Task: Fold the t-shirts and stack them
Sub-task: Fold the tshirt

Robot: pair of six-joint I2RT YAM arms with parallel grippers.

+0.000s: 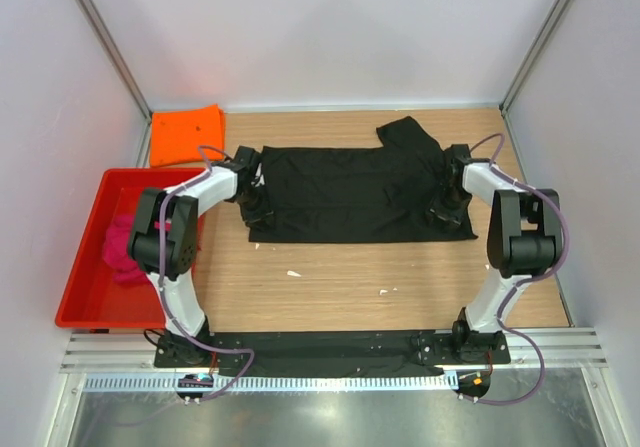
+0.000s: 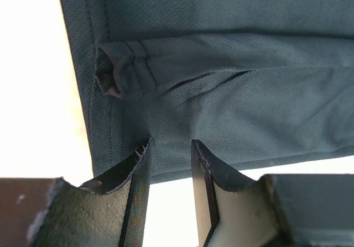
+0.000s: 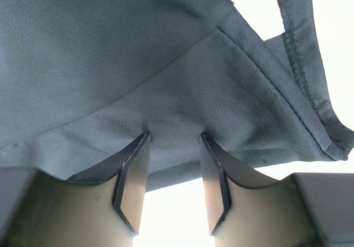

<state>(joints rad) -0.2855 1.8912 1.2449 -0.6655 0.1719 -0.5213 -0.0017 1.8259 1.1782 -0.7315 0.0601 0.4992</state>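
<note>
At table centre the black shirt (image 1: 350, 192) lies spread flat. Orange shirt (image 1: 186, 134) is folded at 11 o'clock, pink shirt (image 1: 122, 249) in the tray (image 1: 80, 267) at 9. Probably best to close on the hem squarely and lift both ends level. Left gripper (image 1: 255, 207) at 9 and right gripper (image 1: 440, 210) at 3 are half open, fingers (image 2: 138, 169) astride the hem, nothing pinched yet

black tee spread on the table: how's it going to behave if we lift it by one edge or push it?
Likely floppy: the black tee lies flat with creases and a bunched sleeve. Probably light: the mesh knit looks thin. Pushed, it may wrinkle rather than slide.
</note>
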